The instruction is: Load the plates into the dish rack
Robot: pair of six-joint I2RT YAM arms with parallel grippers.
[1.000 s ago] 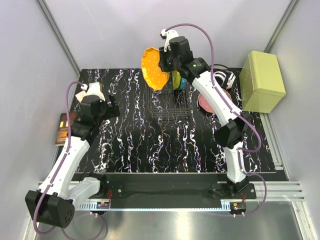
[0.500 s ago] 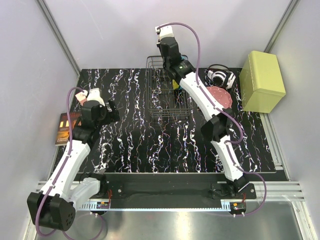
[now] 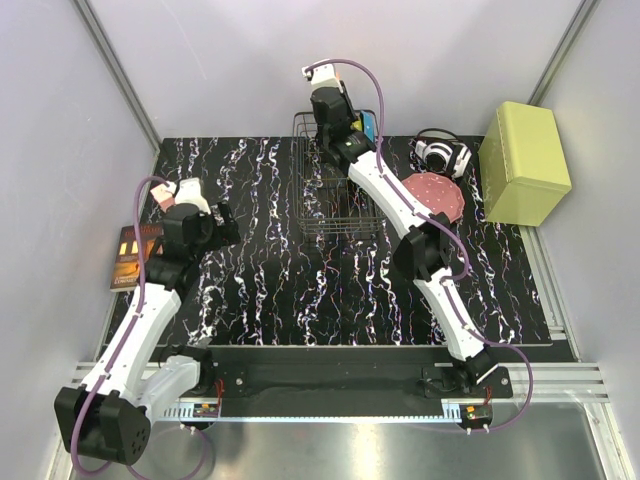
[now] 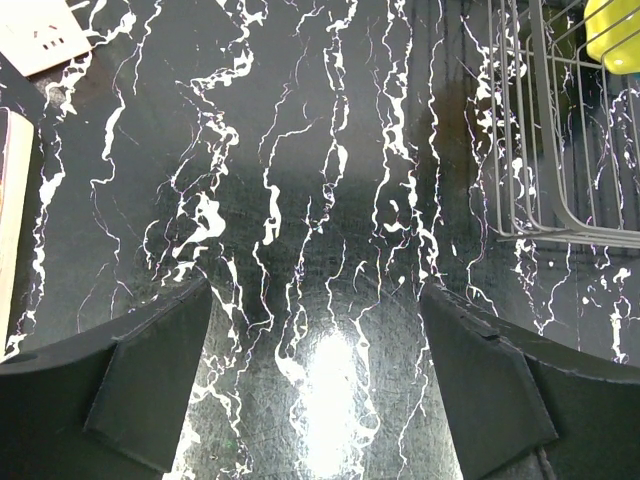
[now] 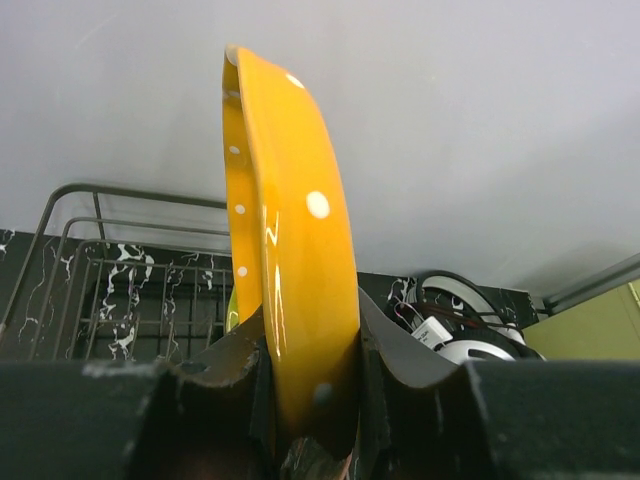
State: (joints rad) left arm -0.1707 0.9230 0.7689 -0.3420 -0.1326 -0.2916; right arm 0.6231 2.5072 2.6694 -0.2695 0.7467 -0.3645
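The right tool [image 5: 310, 372] pinches the orange plate [image 5: 285, 250] by its lower rim, so the plate stands on edge with most of its weight above the grip. Held like that, it could swing or slip between the pads, more so if its edge knocks a wire. From above the plate itself is hidden under the wrist, which reaches out over the far end of the dish rack [image 3: 335, 205].

That far end is already crowded. A blue plate [image 3: 368, 127] stands there, and a yellow-green plate [image 4: 615, 35] shows through the wires in the left wrist view. If the orange plate comes down off line, it may strike one of them or rest on top of the prongs instead of dropping into a slot. The rack is light wire and may slide on the desk [image 3: 260, 290] if pushed.

The pink plate [image 3: 435, 190] lies flat on the desk just right of the rack, partly under the right arm. Headphones [image 3: 440, 155] sit just beyond it and a green box [image 3: 525, 160] stands farther right, so the room to reach it looks tight.

The left tool [image 4: 315, 380] hovers spread and empty over bare desk, left of the rack, near a booklet [image 3: 128, 257] at the desk's left edge.
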